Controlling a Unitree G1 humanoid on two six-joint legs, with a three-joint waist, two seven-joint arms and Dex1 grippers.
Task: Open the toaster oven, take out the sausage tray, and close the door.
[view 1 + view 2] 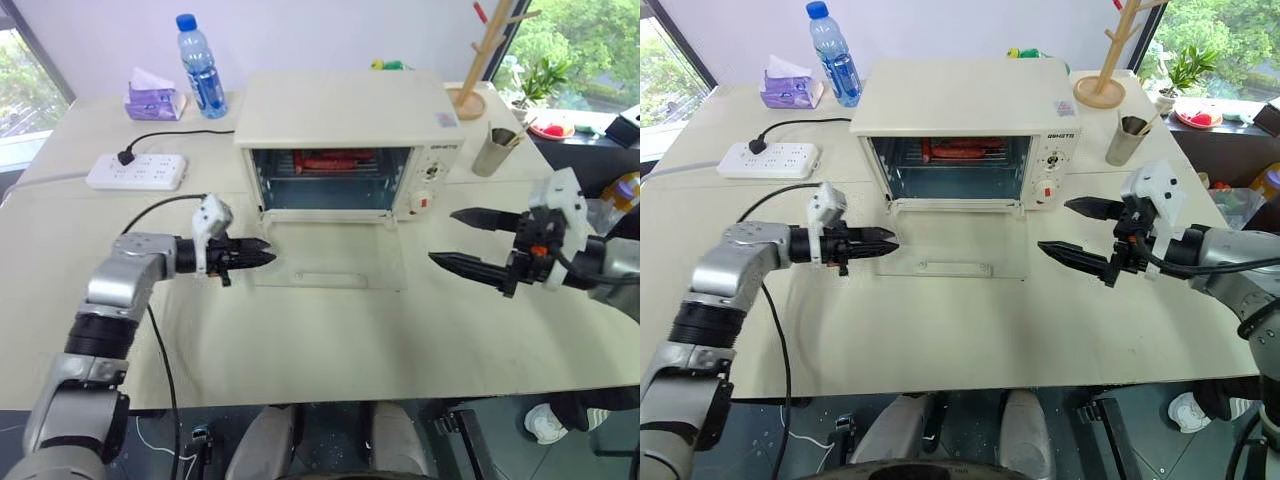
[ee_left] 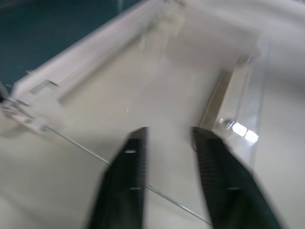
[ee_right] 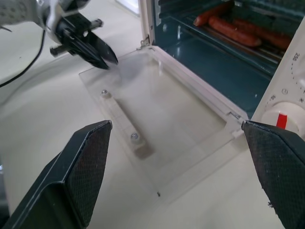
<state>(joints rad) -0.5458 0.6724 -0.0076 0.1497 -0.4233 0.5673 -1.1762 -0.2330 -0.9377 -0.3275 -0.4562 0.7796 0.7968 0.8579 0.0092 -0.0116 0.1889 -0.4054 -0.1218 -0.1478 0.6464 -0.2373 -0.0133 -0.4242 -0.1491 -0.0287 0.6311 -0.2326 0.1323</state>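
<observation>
The toaster oven [image 1: 345, 140] sits in the upper middle of the head view, on the cream surface [image 1: 330, 330]. Its door [image 1: 330, 255] is folded fully down and lies flat on the surface in front of the oven mouth, the clear glass pane showing the surface beneath it and the bar handle [image 3: 125, 133] along its outer edge. Inside the open cavity, toward the back, the sausage tray [image 1: 335, 160] rests on the rack with its long red sausages lying across it. Two knobs and a red dot mark the oven's right panel.

The left gripper [image 1: 262, 257] is at the left middle of the frame, level with the door's left edge and just beside it. In the left wrist view its jaws stand a little apart, with nothing between them, over the glass. The right gripper [image 1: 462, 240] hangs at the right middle of the frame, clear of the oven and to the right of the door, its jaws spread wide and empty.

Farther out, a white power strip [image 1: 137, 171] lies at the left with a black cable plugged in. A blue water bottle [image 1: 201, 68] and a purple tissue pack [image 1: 154, 98] stand at the upper left. A wooden rack [image 1: 485, 50] and a metal cup [image 1: 496, 148] stand at the upper right.
</observation>
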